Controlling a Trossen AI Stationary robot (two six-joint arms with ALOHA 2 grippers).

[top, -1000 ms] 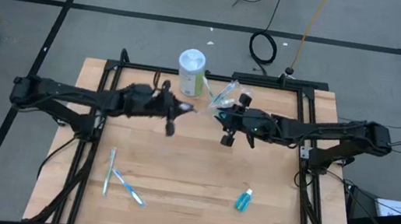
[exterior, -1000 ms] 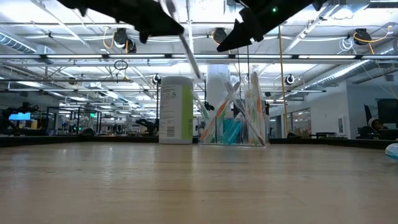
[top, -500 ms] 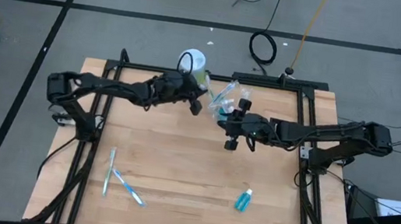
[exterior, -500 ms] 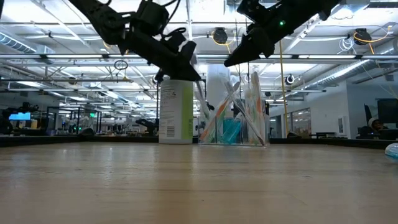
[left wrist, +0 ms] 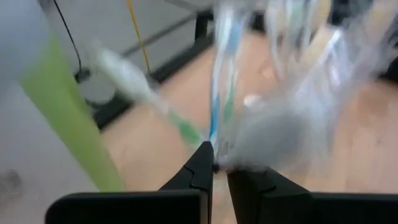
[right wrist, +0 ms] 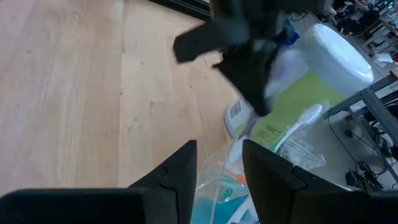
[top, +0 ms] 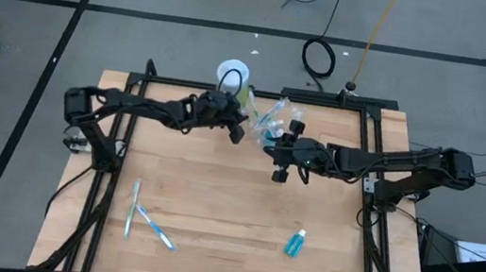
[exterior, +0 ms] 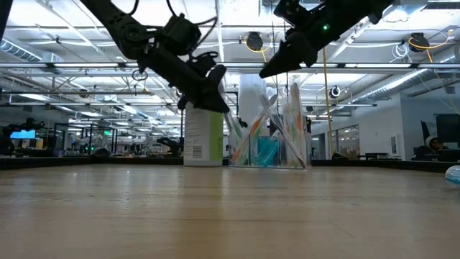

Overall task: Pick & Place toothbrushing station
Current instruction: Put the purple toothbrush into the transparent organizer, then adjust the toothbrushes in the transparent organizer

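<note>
A clear plastic cup (top: 272, 119) holding several toothbrushes and teal tubes stands at the table's far middle and also shows in the low view (exterior: 269, 144). My left gripper (top: 236, 130) is just left of the cup, above the table, shut on a slim blue-handled toothbrush (left wrist: 219, 93). My right gripper (top: 279, 153) hangs open and empty just near of the cup, which shows between its fingers in the right wrist view (right wrist: 217, 193). Two toothbrushes (top: 132, 206) (top: 156, 229) lie flat at the near left. A teal toothpaste tube (top: 295, 243) lies flat at the near right. My left gripper pinches the toothbrush's handle (left wrist: 215, 140) between its two fingertips. The brush runs on past the fingertips toward the cup (left wrist: 280, 112), clear of the table. The view is blurred, so which end of the handle it holds cannot be told.
A white canister with a green label (top: 232, 77) stands upright just left of the cup, close behind my left gripper (exterior: 214, 97). Bare wood lies across the table's middle and near part.
My left gripper has carried the toothbrush from the table's middle toward the far edge and right, coming down beside the cup and canister; it has stayed shut. My right gripper has dropped a little near the cup and stays open.
</note>
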